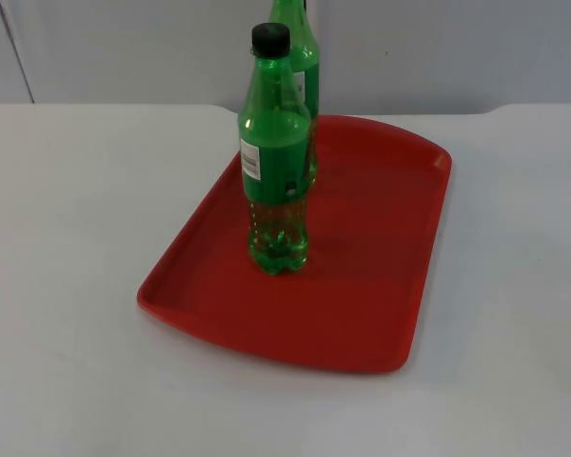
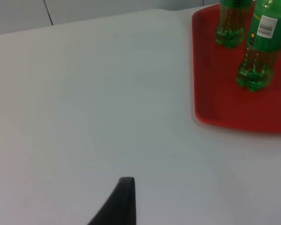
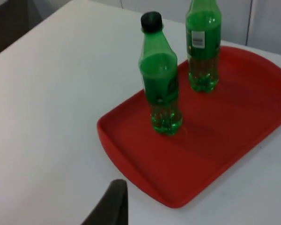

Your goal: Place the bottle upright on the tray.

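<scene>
Two green plastic bottles stand upright on the red tray (image 1: 362, 286). The nearer bottle (image 1: 276, 162) has a black cap and a white label and stands near the tray's middle. The second bottle (image 1: 302, 67) is just behind it, toward the wall. My left gripper (image 2: 123, 204) hangs over bare table, well away from the tray (image 2: 225, 112), where a labelled bottle (image 2: 260, 51) and another bottle (image 2: 232, 23) stand. My right gripper (image 3: 113, 206) is over the table short of the tray's rim (image 3: 131, 159); the capped bottle (image 3: 160, 79) and the other bottle (image 3: 203, 47) stand beyond it.
The white table top (image 1: 67, 238) spreads around the tray on every side. The grey partition wall (image 1: 124, 48) closes off the far edge.
</scene>
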